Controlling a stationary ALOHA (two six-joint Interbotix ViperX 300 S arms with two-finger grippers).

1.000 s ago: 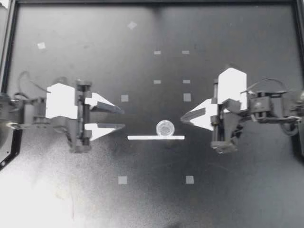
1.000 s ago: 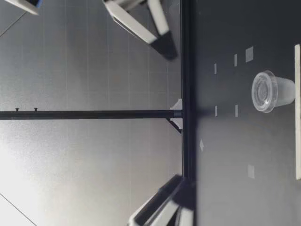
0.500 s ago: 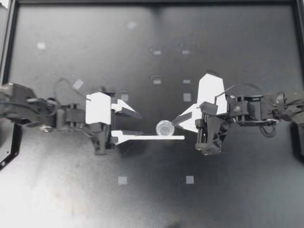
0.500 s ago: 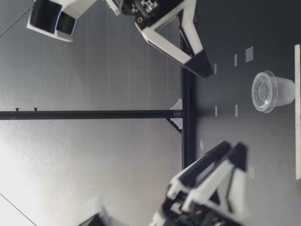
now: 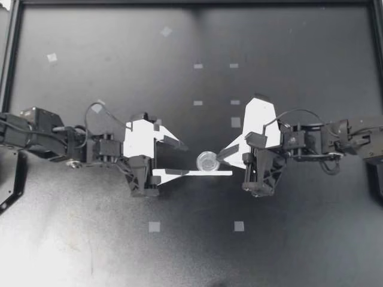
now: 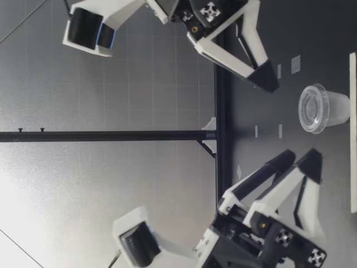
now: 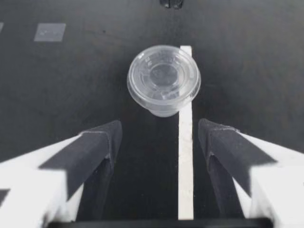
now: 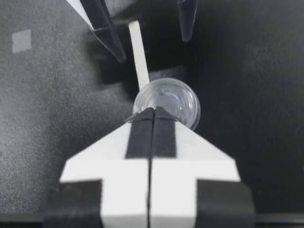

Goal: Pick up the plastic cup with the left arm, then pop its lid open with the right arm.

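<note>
Cup (image 5: 207, 161): clear plastic, upright, mouth up, stood mid-table (image 5: 299, 251) right at the far edge of a white strip (image 5: 200, 173). Whether its base overlaps the strip cannot be told. In the low view the cup (image 6: 323, 108) is seen just behind the strip (image 6: 352, 134), with a gripper at each side.

Left gripper (image 5: 183, 159): spread wide, nothing held. In the top view one finger is laid over the strip's end and the other is set on the cup's side of the strip. In the left wrist view the cup (image 7: 164, 80) is seen ahead of the fingers (image 7: 102, 142), not between them. The strip (image 7: 185, 156) is run through the gap, close to one finger.

Right gripper (image 5: 219, 156): pinched fully together, nothing held. Its tip is placed at the cup's rim, opposite the left gripper. In the right wrist view the closed fingertips (image 8: 142, 123) are seen over the rim of the cup (image 8: 173, 97); actual contact cannot be confirmed. Beyond the cup, the left gripper's two fingers are seen flanking the strip (image 8: 138, 54).

The cup is thus bracketed: open left gripper on one side, closed right tip on the other, strip along one edge.

Tape squares (image 5: 154, 226) are scattered on the table. The nearest are set on the cup's side of the strip, apart from the cup.
</note>
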